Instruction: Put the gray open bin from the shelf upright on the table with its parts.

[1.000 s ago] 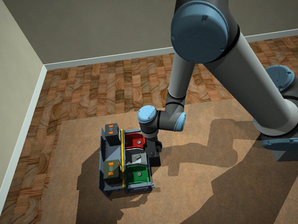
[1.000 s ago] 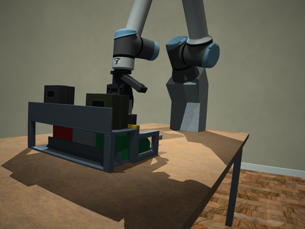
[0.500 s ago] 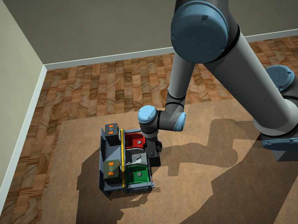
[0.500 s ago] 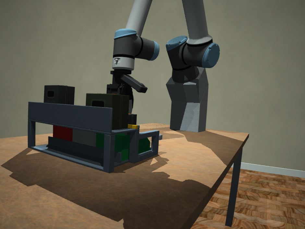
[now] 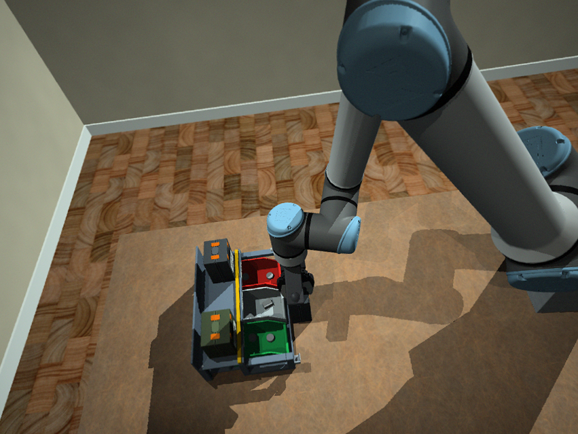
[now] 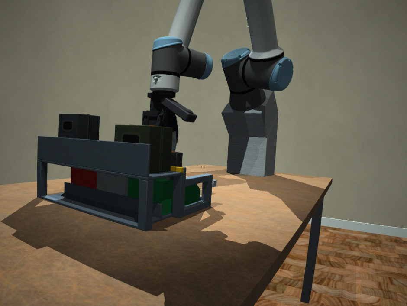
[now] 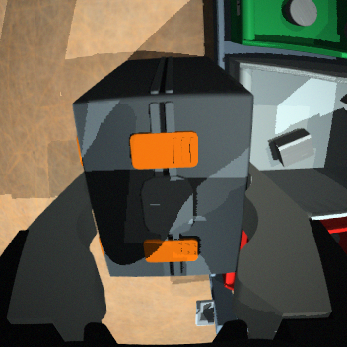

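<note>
The gray open bin (image 5: pixel 275 313) (image 6: pixel 111 185) (image 7: pixel 300 105) sits upright in the shelf (image 5: pixel 270 361) (image 6: pixel 92 151), between a red and a green bin. A small gray block-like part (image 5: pixel 268 304) (image 7: pixel 297 148) lies in it; the wrist view cuts off the bin's right side. My gripper (image 7: pixel 169 167) (image 5: pixel 296 297) is shut on a dark gray case (image 7: pixel 222 128) (image 5: pixel 301 313) (image 6: pixel 176 159) with two orange latches, one finger on either side. The case is in front of the gray bin, outside the shelf. I cannot tell whether its underside touches the table (image 5: pixel 364 369) (image 6: pixel 240 217).
The red bin (image 5: pixel 262 265) (image 6: pixel 83 177) and green bin (image 5: pixel 281 343) (image 6: pixel 163 189) (image 7: pixel 276 34) flank the gray one. Another dark case (image 5: pixel 218 264) (image 6: pixel 73 126) and an olive case (image 5: pixel 218 348) (image 6: pixel 161 144) stand on the upper tier behind a yellow strip (image 5: pixel 238 301) (image 6: pixel 176 168).
</note>
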Controlling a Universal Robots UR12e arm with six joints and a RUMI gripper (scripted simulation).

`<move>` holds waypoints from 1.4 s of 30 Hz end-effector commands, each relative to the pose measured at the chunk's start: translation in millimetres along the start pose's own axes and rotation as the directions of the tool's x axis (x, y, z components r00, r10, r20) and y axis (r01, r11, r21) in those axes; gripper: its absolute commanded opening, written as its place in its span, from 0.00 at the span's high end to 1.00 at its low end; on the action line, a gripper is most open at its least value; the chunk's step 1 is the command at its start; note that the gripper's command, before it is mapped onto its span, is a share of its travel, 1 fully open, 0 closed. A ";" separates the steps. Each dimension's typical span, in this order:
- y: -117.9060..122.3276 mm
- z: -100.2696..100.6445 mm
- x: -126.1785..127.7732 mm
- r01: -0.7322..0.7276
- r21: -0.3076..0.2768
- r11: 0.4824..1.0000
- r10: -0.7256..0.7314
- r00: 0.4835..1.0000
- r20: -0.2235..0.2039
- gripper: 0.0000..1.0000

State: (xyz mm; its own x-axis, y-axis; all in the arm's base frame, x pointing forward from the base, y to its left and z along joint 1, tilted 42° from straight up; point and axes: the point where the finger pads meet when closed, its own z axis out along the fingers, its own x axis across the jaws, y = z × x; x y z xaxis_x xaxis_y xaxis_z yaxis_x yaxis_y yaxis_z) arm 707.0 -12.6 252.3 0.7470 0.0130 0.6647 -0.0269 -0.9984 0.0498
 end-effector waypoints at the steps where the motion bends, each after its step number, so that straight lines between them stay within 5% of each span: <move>1: 0.0 -4.9 0.7 0.000 0.000 1.000 0.000 1.000 -0.001 1.00; 16: 0.0 -19.7 0.9 0.000 0.000 1.000 0.000 1.000 -0.002 1.00; 42: 0.0 -17.7 1.0 0.000 0.000 1.000 0.000 1.000 -0.002 1.00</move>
State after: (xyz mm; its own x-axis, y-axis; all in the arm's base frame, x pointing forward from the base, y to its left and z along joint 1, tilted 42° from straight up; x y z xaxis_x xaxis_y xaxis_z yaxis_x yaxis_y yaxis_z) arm 695.7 -11.7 265.2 0.7470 0.0130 0.6647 -0.0269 -0.9984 0.0497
